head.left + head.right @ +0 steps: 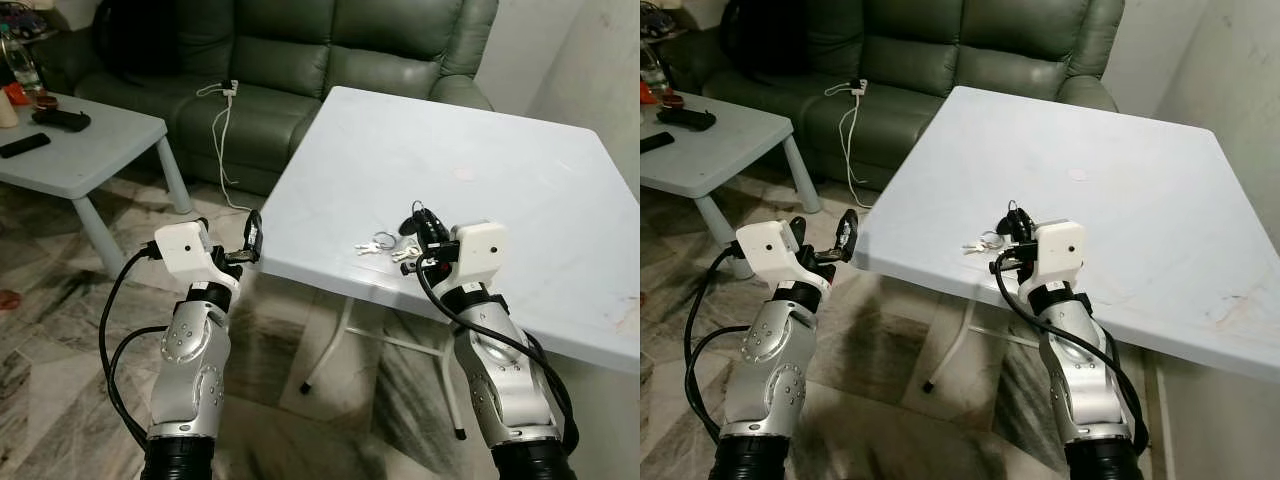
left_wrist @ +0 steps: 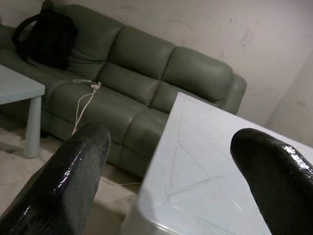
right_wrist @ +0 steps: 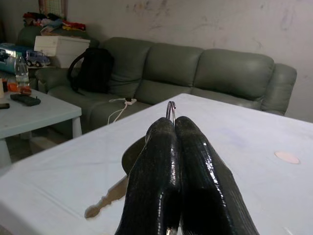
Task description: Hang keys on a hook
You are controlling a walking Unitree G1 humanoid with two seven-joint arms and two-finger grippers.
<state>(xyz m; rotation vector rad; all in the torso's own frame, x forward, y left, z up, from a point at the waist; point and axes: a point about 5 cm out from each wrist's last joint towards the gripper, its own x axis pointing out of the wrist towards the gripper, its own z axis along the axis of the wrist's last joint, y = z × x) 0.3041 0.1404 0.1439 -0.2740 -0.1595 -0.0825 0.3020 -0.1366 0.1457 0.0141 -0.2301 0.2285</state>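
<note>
Pinching metal keys [image 1: 385, 246], glossy right hand [image 1: 420, 222]

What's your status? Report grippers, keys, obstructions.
Right gripper shut on dark-tagged key's ring, other silver keys lying on the pale blue table. Left gripper open, off the table's near corner. No hook seen, nothing blocking.

No readable text — no labels, no numbers.
</note>
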